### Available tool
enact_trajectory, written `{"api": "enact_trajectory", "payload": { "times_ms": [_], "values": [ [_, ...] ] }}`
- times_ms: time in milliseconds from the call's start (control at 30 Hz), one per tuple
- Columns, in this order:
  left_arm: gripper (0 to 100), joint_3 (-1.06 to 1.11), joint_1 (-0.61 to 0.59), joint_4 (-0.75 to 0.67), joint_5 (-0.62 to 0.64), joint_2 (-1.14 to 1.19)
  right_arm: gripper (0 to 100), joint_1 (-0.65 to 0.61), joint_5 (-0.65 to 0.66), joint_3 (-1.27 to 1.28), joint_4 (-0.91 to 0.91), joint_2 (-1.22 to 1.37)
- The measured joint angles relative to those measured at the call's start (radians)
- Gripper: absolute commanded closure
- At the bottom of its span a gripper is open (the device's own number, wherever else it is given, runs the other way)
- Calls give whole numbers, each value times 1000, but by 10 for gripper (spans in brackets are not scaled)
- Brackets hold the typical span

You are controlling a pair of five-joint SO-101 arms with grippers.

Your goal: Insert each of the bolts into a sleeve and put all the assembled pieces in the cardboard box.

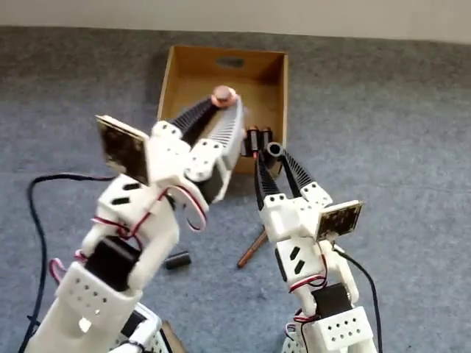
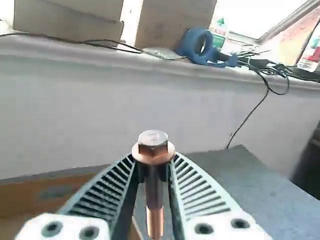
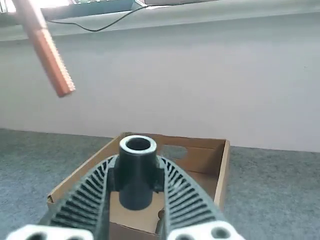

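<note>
Clearly clamping a copper bolt [image 2: 154,150] in the left gripper [image 1: 224,100], head up, above the cardboard box [image 1: 166,87] at 12 o'clock. Pinching a black sleeve [image 3: 136,170] upright in the right gripper [image 1: 274,154] by the box's near right corner, around 1 o'clock. Leaving open carpet [image 1: 397,132] at 3 and 9 o'clock, with a loose bolt [image 1: 252,248] and a loose sleeve [image 1: 177,259] between the arms toward 6 o'clock.
</note>
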Motion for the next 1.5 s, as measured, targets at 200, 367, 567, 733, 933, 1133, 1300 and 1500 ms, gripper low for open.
{"api": "enact_trajectory", "payload": {
  "times_ms": [200, 367, 567, 733, 933, 1133, 1300, 1500],
  "values": [
    [990, 117, 78, -184, 0, 2, 992, 0, 0, 0, 0, 0],
    [990, 117, 98, -201, 0, 2, 992, 0, 0, 0, 0, 0],
    [990, 117, 98, -209, -133, 92, 992, 0, 0, 0, 0, 0],
    [990, 81, 98, -224, -160, 212, 992, 5, 0, 3, 3, 5],
    [990, 77, 94, -221, -160, 267, 992, 2, 0, 5, 0, 0],
    [990, 74, 94, -221, -160, 267, 992, 0, 0, 6, 0, 0],
    [990, 74, 94, -221, -160, 267, 992, 0, 0, 6, 0, 0],
    [990, 41, 94, -221, -158, 267, 992, 0, 0, 6, 0, 0]
  ]
}}
